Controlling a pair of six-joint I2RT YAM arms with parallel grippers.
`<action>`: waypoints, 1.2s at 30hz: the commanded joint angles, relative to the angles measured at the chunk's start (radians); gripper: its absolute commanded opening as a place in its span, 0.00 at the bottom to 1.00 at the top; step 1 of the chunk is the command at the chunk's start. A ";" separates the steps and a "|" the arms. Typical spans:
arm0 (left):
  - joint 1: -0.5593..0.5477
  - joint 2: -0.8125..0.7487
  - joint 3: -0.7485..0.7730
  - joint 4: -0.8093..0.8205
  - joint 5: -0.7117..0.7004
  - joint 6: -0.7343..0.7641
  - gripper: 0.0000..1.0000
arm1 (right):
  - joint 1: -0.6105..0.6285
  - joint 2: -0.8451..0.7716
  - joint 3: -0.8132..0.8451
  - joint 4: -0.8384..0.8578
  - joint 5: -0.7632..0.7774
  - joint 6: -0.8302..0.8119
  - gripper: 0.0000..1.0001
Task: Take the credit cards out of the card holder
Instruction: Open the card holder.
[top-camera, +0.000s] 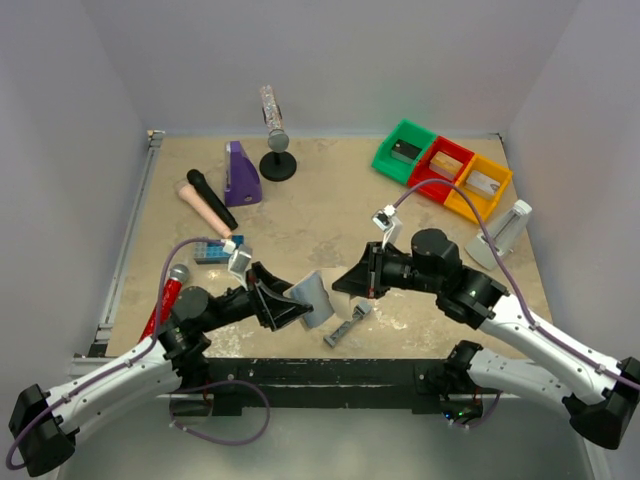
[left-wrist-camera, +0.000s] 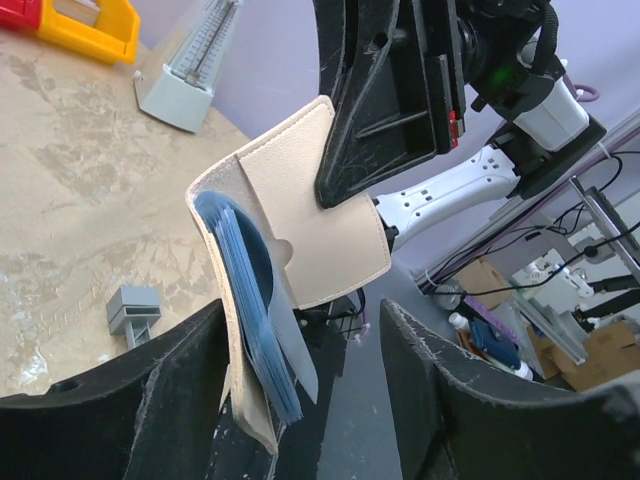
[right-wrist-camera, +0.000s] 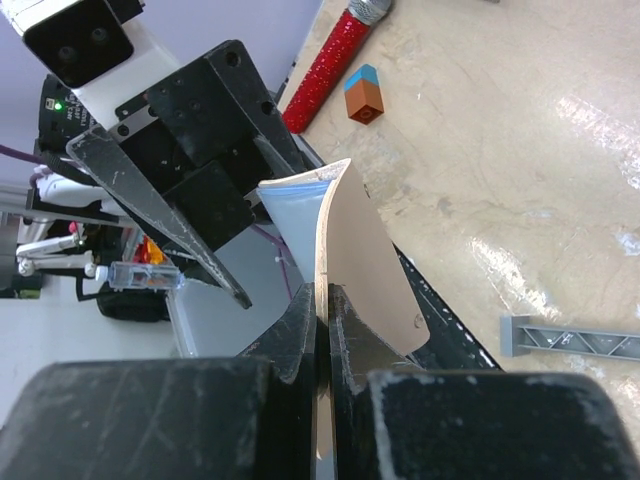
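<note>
The right gripper (right-wrist-camera: 322, 305) is closed tight on the thin edge of one flap of the holder (right-wrist-camera: 352, 240) and holds it up off the table (top-camera: 330, 210), above the table's near edge, between the two arms. The holder hangs half open, pale outside, with blue-grey layers fanned out inside its fold. I cannot tell any cards apart from those layers. The left gripper (left-wrist-camera: 300, 305) faces it with jaws wide, one finger on each side of the holder's lower end. The fold lies close against one finger, but I cannot tell whether they touch. On the table just beyond the holder lies a short grey bar (top-camera: 347, 325). A red glitter microphone (top-camera: 165, 298) lies beside the left arm. A grey metronome (top-camera: 503, 232) stands well off to the right.
</note>
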 joint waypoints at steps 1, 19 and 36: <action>-0.005 0.011 0.040 0.036 0.024 -0.003 0.64 | -0.002 -0.039 -0.010 0.076 0.027 0.020 0.00; -0.004 -0.024 0.010 0.058 0.032 -0.004 0.50 | -0.002 -0.097 -0.097 0.165 0.056 0.083 0.00; -0.004 -0.043 -0.007 0.066 0.027 -0.006 0.17 | -0.002 -0.106 -0.122 0.197 0.055 0.092 0.00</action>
